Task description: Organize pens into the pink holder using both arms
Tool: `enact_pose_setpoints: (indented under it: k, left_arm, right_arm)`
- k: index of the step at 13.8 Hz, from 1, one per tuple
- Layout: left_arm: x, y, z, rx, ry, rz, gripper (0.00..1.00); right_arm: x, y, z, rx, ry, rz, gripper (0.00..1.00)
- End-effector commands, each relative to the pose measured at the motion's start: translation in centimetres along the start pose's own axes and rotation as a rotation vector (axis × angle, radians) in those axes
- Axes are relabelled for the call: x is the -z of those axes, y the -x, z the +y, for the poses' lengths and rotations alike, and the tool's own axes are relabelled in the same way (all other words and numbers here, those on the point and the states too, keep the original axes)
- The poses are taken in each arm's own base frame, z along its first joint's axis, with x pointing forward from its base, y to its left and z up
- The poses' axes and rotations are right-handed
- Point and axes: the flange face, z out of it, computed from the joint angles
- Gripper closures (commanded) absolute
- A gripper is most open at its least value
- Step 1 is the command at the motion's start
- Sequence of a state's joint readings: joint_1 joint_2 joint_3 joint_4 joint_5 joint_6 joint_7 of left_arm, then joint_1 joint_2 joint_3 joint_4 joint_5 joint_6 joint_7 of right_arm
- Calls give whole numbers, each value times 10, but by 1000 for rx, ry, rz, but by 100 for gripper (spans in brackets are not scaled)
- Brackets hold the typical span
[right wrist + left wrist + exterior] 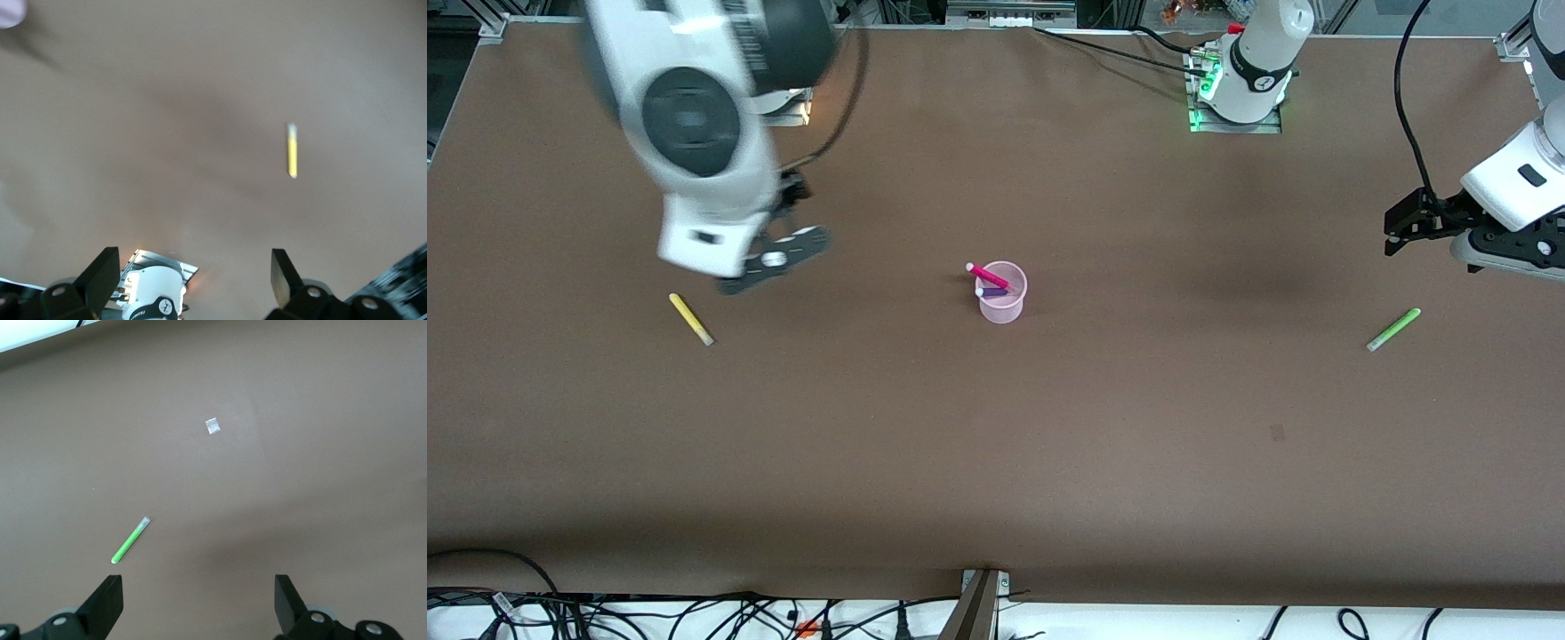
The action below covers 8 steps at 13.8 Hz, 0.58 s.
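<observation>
The pink holder (1002,298) stands mid-table with the magenta-pink pen (987,276) and the dark purple pen (991,292) leaning in it. The yellow pen (691,319) lies on the table toward the right arm's end; it also shows in the right wrist view (292,151). The light green pen (1393,330) lies toward the left arm's end and shows in the left wrist view (129,540). My right gripper (193,273) is open and empty, up in the air by the yellow pen. My left gripper (1396,233) is open and empty above the table by the green pen.
Brown table (996,462). The two arm bases stand along its back edge, the left arm's one (1240,93) lit green. A small pale patch (213,425) is on the table. Cables (694,618) lie along the front edge.
</observation>
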<state>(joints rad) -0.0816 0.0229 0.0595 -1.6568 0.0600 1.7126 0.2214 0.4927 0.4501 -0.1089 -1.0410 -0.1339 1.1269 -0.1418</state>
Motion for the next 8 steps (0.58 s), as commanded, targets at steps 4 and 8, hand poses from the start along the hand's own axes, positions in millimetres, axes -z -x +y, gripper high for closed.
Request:
enact_pose_setpoints:
  k: [4,8]
  left_arm:
    - [4,4,2,-7,-15,-5,0]
    - [5,5,2,-7,-15,-4,0]
  right_arm:
    - [-16,53,92,-169,-53,-4,1]
    - [-60,95,147,-246,-107,91,1]
